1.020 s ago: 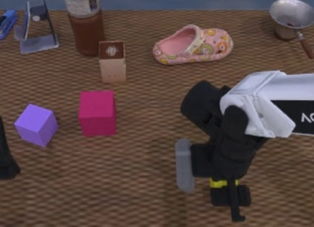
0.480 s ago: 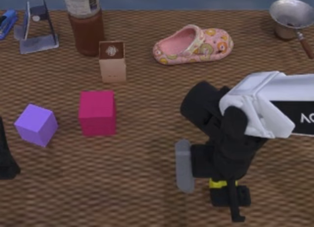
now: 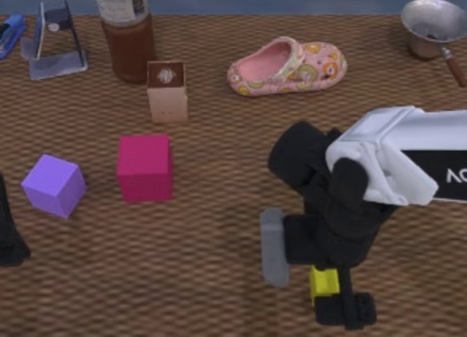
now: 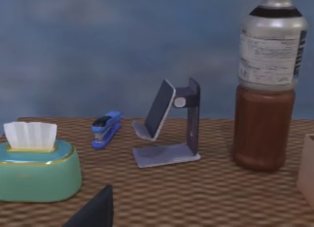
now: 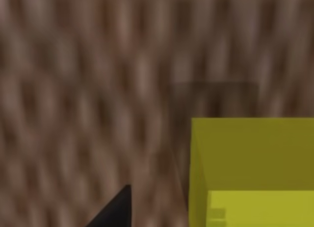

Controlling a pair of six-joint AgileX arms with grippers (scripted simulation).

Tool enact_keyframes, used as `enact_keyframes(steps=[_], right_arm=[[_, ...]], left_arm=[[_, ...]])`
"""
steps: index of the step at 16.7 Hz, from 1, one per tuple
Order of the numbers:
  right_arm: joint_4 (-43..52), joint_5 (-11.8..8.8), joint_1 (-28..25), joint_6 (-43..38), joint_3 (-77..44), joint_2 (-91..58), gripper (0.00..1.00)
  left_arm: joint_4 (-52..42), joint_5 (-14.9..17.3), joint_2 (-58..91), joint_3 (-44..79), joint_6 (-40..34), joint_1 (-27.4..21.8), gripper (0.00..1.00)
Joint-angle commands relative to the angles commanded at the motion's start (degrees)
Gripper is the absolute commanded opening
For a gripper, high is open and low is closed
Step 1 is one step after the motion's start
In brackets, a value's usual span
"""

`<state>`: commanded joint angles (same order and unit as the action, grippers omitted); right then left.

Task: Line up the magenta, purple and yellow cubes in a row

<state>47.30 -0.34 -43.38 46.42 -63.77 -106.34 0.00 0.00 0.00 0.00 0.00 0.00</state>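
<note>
The magenta cube [image 3: 144,167] sits on the woven mat left of centre, with the purple cube [image 3: 53,184] further left and turned a little. The small yellow cube [image 3: 324,281] lies near the front right, partly covered by my right gripper [image 3: 340,305], which hangs over it, open. In the right wrist view the yellow cube [image 5: 252,170] fills the corner and one dark fingertip [image 5: 117,208] stands apart from it; the other finger is hidden. My left gripper [image 3: 9,238] is parked at the left edge, open.
Along the back stand a tan carton [image 3: 167,91], a brown bottle [image 3: 128,38], a phone stand [image 3: 55,45], a blue stapler [image 3: 9,32], a pink shoe [image 3: 286,66] and a metal bowl [image 3: 432,23]. A green tissue box [image 4: 37,168] shows in the left wrist view.
The right gripper has turned and shifted over the yellow cube, so more of the cube's top shows now. The magenta and purple cubes and the left arm have not moved.
</note>
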Motion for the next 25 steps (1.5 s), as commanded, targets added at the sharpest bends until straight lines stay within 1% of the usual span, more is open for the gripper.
enact_keyframes(steps=[8, 14, 16, 22, 25], right_arm=[[1.0, 0.01, 0.02, 0.04, -0.84, 0.36, 1.0], [13.66, -0.07, -0.32, 0.32, -8.54, 4.51, 1.0], [15.51, -0.03, -0.31, 0.29, -9.98, 5.53, 1.0], [15.02, -0.09, 0.12, 0.11, -9.53, 5.9, 1.0], [11.31, -0.63, 2.57, -1.68, -6.18, 10.87, 1.0]], left_arm=[[0.0, 0.0, 0.0, 0.0, 0.0, 0.0, 1.0], [0.0, 0.0, 0.0, 0.0, 0.0, 0.0, 1.0], [0.0, 0.0, 0.0, 0.0, 0.0, 0.0, 1.0], [-0.43, 0.04, 0.57, 0.56, 0.11, -0.07, 1.0], [-4.25, 0.23, 5.96, 5.75, 1.13, -0.5, 1.0]])
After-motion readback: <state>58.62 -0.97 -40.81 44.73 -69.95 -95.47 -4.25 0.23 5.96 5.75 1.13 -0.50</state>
